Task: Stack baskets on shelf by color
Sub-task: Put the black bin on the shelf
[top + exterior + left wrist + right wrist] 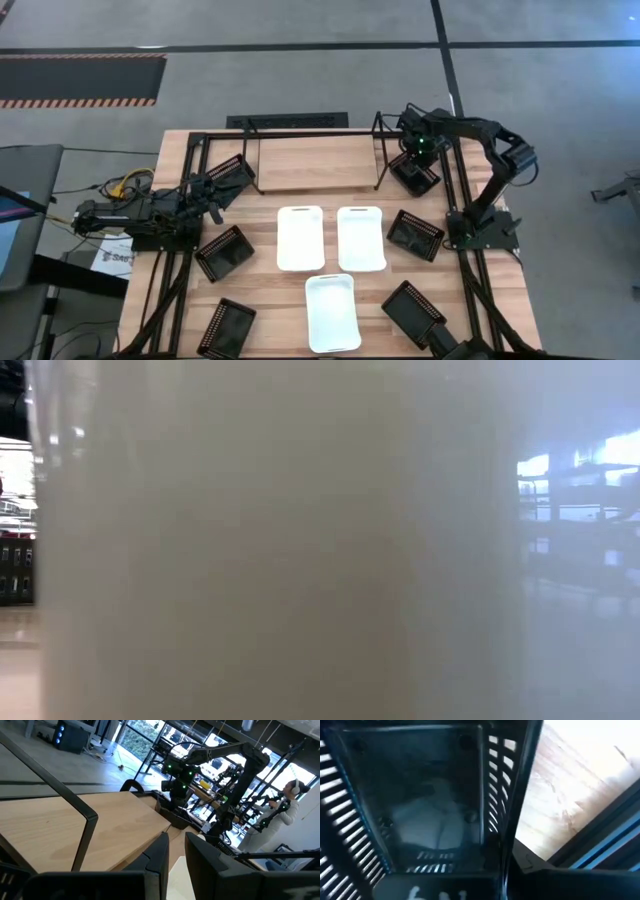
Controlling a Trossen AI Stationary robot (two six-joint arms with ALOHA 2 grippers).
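Barely started as far as I can tell: the shelf (315, 163) at 12 o'clock has nothing on its wood base, three white baskets (300, 238) sit mid-table, and black baskets (223, 251) are scattered from 3 round to 9. The right gripper (418, 160) is down in a black basket at 2 o'clock, apparently clamped on its wall. The left gripper (213, 192), at 9, sits nearly closed and empty. Some white writing shows at the bottom of the right wrist view.

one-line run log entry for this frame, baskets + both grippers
right gripper: on black basket beside shelf | left gripper: near shelf's other end | white baskets: three, unstacked on table
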